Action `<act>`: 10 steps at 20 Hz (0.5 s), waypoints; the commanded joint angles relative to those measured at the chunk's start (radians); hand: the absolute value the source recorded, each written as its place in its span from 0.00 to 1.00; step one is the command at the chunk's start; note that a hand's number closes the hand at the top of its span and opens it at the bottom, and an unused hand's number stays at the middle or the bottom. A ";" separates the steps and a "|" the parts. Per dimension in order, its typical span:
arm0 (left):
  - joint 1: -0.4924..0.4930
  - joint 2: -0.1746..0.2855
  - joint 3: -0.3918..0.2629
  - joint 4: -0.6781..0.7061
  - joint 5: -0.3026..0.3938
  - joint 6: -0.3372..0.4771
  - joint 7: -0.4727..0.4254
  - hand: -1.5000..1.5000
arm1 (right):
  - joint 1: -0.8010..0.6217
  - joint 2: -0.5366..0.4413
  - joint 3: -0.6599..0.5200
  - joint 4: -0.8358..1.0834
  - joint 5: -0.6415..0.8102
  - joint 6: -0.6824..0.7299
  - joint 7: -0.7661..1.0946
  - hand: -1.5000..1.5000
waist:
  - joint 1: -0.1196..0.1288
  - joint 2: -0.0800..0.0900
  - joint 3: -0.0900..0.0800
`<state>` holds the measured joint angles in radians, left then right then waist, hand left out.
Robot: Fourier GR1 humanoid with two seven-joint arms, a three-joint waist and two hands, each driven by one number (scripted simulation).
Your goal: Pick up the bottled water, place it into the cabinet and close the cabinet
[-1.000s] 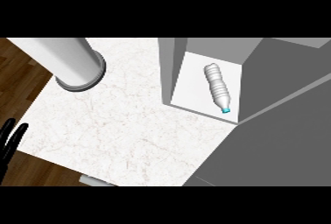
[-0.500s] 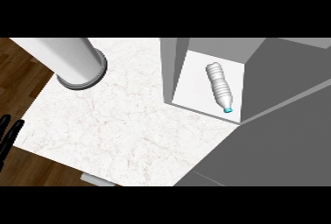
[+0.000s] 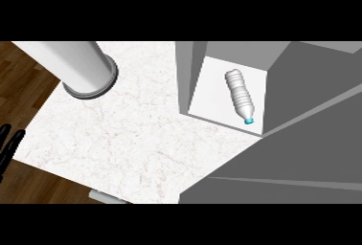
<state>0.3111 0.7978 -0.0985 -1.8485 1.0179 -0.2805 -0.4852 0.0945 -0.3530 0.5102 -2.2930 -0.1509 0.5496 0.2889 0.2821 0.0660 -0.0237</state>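
Note:
The clear water bottle (image 3: 240, 95) with a blue cap lies on its side on the white floor of the grey cabinet (image 3: 189, 72) at the upper right, cap pointing toward me. The cabinet's grey door (image 3: 297, 158) stands at an angle across the lower right, its edge close to the bottle's cap end. No hand touches the bottle. Only the black fingers of my left hand (image 3: 7, 143) show, straight, at the left edge over the wooden floor. My right hand is out of sight.
A tall pale cylinder (image 3: 84, 67) on a round grey base stands at the marble counter's (image 3: 127, 139) back left corner. A small grey object (image 3: 106, 196) peeks out at the counter's near edge. Dark wooden floor lies to the left.
The grey door's slanted edge has swung further up and left over the counter. My left hand has slid further toward the left edge.

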 commanded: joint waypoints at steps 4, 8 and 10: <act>-0.004 0.004 0.008 0.019 0.017 -0.013 0.008 0.00 | -0.216 0.128 -0.032 0.194 0.002 -0.101 0.154 1.00 | -0.007 -0.007 0.004; -0.002 0.006 0.018 0.026 0.018 -0.019 0.004 0.00 | -0.329 0.204 -0.049 0.332 -0.014 -0.128 0.200 1.00 | -0.003 -0.008 0.009; 0.005 -0.003 0.003 0.035 0.018 -0.020 0.009 0.00 | -0.408 0.244 -0.073 0.381 -0.019 -0.151 0.229 1.00 | -0.014 -0.012 0.009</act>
<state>0.3125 0.7961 -0.0936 -1.8255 1.0308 -0.2936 -0.4801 -0.1925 -0.2000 0.4595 -2.0361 -0.1872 0.4770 0.4501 0.2734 0.0558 -0.0171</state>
